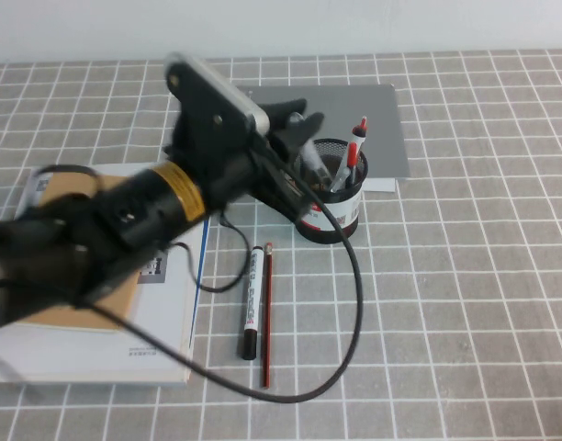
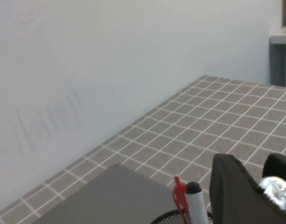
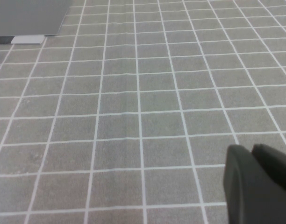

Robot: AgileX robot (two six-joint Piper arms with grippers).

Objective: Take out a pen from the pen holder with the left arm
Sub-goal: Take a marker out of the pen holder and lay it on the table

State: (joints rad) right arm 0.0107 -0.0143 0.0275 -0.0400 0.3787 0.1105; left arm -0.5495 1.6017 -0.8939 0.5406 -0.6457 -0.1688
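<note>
A black mesh pen holder [image 1: 333, 213] stands mid-table with two red-and-white pens [image 1: 355, 145] sticking out of it. My left gripper [image 1: 297, 125] reaches over the holder's near-left rim and is shut on a silvery-topped pen [image 1: 314, 166] that still stands in the holder. The left wrist view shows that pen's shiny top [image 2: 274, 187] pinched between the black fingers [image 2: 232, 186], with a red-clipped white pen [image 2: 193, 205] and the holder's rim [image 2: 165, 218] beside them. My right gripper [image 3: 252, 150] hovers low over bare tiles, fingers together; the high view does not show it.
A black-capped marker [image 1: 252, 303] and a red pencil [image 1: 266, 312] lie on the tiles in front of the holder. A stack of books [image 1: 125, 340] sits at the left under my arm. A grey book [image 1: 354, 110] lies behind the holder. A black cable [image 1: 354, 303] loops forward.
</note>
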